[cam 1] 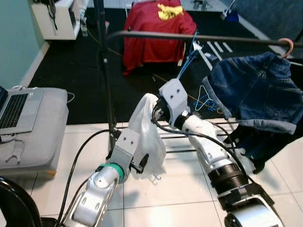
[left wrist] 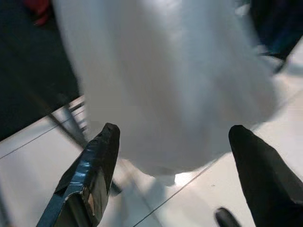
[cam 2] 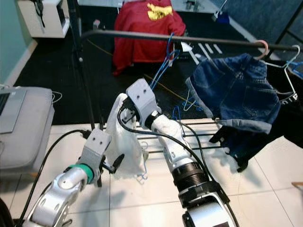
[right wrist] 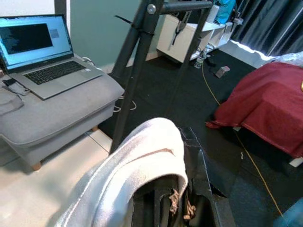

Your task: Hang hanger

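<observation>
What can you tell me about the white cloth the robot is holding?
The white cloth is soft, thin fabric, hanging limp and bunched in folds. The right gripper pinches its top edge, which drapes over the black fingers. The left gripper, fingers open, sits at its lower end. A small hanger end pokes out below. It hangs above the pale tiled floor, below the clothes rail.

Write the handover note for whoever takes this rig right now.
Right claw: shut on the top of the white garment, holding it up below the rail.
Left claw: open, at the garment's lower edge, not gripping.
A small hanger end peeks out under the garment.
Already on the rail: denim shorts and empty blue hangers.
Done: garment lifted off the floor.
Left: raise it and hook its hanger over the rail.
</observation>
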Controlling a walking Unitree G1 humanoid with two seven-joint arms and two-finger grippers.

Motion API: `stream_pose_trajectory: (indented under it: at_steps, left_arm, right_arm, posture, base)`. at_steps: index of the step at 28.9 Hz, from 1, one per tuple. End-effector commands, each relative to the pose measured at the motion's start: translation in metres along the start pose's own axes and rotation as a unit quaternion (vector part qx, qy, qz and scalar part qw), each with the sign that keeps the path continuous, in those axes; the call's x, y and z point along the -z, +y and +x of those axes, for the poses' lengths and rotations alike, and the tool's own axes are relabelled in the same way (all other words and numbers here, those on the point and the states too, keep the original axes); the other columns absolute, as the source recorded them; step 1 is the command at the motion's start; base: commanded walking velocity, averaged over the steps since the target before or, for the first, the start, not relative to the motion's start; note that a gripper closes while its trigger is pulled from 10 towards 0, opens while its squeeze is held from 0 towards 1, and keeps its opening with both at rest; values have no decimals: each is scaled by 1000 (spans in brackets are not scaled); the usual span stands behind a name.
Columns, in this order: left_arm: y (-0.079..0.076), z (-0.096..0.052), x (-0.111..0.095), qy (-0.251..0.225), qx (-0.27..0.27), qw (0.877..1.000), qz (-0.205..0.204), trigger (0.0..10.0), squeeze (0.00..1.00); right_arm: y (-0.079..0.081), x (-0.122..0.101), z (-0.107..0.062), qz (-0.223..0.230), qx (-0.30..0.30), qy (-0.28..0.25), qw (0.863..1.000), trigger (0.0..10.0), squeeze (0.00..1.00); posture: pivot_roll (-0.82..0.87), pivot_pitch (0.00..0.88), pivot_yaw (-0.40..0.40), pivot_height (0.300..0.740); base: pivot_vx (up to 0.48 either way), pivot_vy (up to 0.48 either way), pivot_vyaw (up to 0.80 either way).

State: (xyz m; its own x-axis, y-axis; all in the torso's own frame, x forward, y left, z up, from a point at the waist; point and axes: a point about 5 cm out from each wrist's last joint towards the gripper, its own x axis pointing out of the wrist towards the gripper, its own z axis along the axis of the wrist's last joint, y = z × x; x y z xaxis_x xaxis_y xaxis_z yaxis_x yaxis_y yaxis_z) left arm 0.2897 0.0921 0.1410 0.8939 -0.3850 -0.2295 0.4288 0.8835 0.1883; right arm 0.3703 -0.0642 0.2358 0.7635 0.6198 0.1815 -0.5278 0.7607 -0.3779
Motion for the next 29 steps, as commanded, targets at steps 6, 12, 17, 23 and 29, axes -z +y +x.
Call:
stream_pose_trajectory:
  at_steps: [6, 12, 17, 23, 29]
  left_arm:
    - [-12, -4, -19, -36, 35, 998, -29, 10000, 0]
    - [-19, -2, -17, -28, 51, 998, -32, 10000, 0]
    - [-21, 14, -10, -11, 22, 999, -33, 10000, 0]
    - [-20, 41, -4, 0, -42, 999, -7, 10000, 0]
    - [-18, 44, 1, 13, -50, 999, -8, 10000, 0]
  right_arm:
    - [-16, 0, 16, 13, 89, 30, 995, 10000, 0]
    - [-30, -1, 18, 32, 150, 42, 987, 10000, 0]
    - [-34, -10, 22, 40, 165, 31, 985, 10000, 0]
    - [-26, -21, 28, 50, 139, 13, 989, 10000, 0]
    - [-18, -25, 31, 49, 122, 4, 991, 10000, 0]
  posture:
    - [-103, 125, 6, 740]
    - [-100, 128, 2, 740]
    - [-112, 131, 1, 740]
    - [-125, 143, 2, 740]
    - [-132, 148, 8, 740]
  base:
    - [0, 0, 0]
    - [0, 0, 0]
    - [0, 0, 0]
    - [0, 0, 0]
    - [0, 0, 0]
